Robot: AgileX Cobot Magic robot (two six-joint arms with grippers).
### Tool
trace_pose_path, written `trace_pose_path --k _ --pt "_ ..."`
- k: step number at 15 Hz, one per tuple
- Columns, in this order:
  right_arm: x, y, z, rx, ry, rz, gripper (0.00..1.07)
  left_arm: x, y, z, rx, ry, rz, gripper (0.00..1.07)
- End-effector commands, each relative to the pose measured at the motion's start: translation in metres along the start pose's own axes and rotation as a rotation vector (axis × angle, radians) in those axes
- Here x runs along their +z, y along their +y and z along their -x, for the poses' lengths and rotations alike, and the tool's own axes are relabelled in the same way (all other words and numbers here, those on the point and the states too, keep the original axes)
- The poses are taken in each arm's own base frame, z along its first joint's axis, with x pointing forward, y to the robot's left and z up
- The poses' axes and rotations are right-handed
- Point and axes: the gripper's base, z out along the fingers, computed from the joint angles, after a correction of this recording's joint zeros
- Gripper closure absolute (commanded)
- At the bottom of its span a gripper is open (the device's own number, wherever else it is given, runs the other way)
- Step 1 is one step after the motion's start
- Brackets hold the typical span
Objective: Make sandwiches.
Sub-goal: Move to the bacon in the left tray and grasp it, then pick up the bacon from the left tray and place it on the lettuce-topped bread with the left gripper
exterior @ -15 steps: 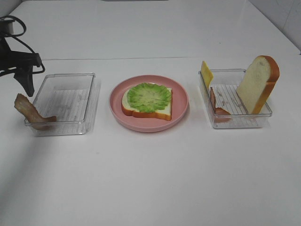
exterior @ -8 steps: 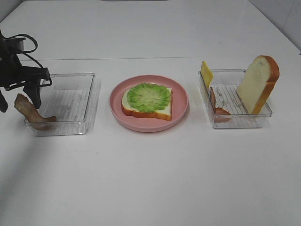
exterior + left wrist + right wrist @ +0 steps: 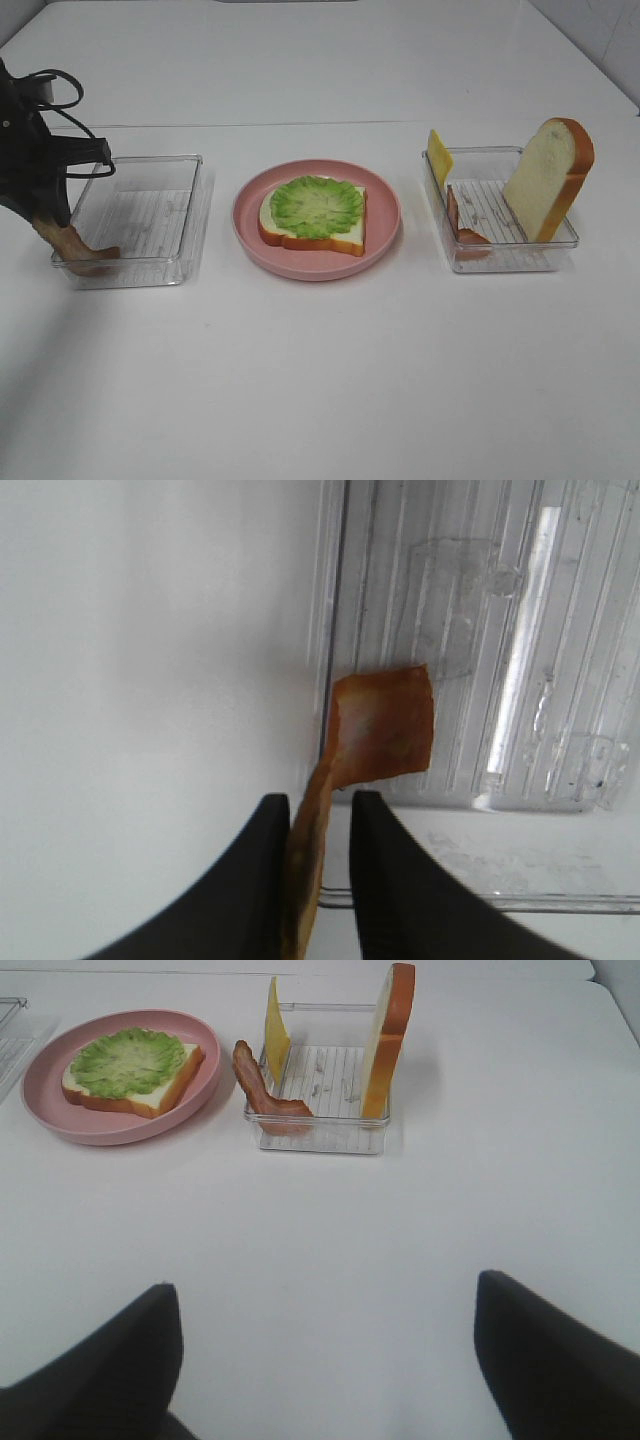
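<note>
from the high camera, the white table (image 3: 320, 380) runs flat and bare across the whole near half, with a faint seam crossing it beyond the trays. my left gripper (image 3: 47, 215) hangs at the far left edge of the scene, just outside the left tray (image 3: 190, 215), clamped on the upper end of the left bacon strip (image 3: 85, 255). the strip's lower end lies over the tray's near left corner. the pink plate (image 3: 385, 215) sits in the middle, apart from both trays, and holds the bread slice on the plate (image 3: 315, 238) under the lettuce leaf (image 3: 318, 205). in the right tray (image 3: 565, 240) the cheese (image 3: 439, 155) stands at the far left corner, the right bacon strip (image 3: 462, 225) leans on the left wall, and the upright bread slice (image 3: 548, 180) leans against the right wall. open table lies between each tray and the plate.

from my left wrist, my two fingers press close on either side of the left bacon strip (image 3: 380, 725). it bends over the rim of the left tray (image 3: 335, 600) onto the ridged floor, and bare table spreads outside the rim.

from my right wrist, my right gripper (image 3: 325, 1295) stands wide apart with nothing between the fingers. it is over open table on the near side of the right tray and the pink plate, well apart from both.
</note>
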Motion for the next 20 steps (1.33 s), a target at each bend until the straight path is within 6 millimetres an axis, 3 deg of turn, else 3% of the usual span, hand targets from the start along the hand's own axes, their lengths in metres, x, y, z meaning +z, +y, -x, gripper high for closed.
trace_pose_path --k 1,3,7,12,14,16,20 --pt "-0.002 0.000 0.000 -0.003 -0.023 -0.007 0.31 0.002 -0.001 0.000 -0.029 0.000 -0.024 1.01" --pt "-0.002 0.000 0.000 -0.003 -0.023 -0.007 0.31 0.002 -0.002 0.000 -0.030 -0.006 -0.027 1.07" --pt "-0.002 0.000 0.000 -0.003 -0.023 -0.007 0.31 -0.004 -0.006 -0.001 -0.005 -0.014 -0.074 1.07" --pt "-0.002 0.000 0.000 -0.003 -0.023 -0.007 0.31 -0.041 -0.019 0.006 0.033 -0.111 -0.172 1.07" --pt "-0.002 0.000 0.000 -0.003 -0.023 -0.007 0.31 -0.065 -0.039 0.009 0.053 -0.181 -0.383 1.07" --pt "-0.002 0.000 0.000 -0.003 -0.023 -0.007 0.31 -0.070 -0.049 0.011 0.050 -0.211 -0.496 1.07" --pt "-0.002 0.000 0.000 -0.003 -0.023 -0.007 0.31 -0.082 -0.092 0.010 0.074 -0.318 -0.754 1.07"
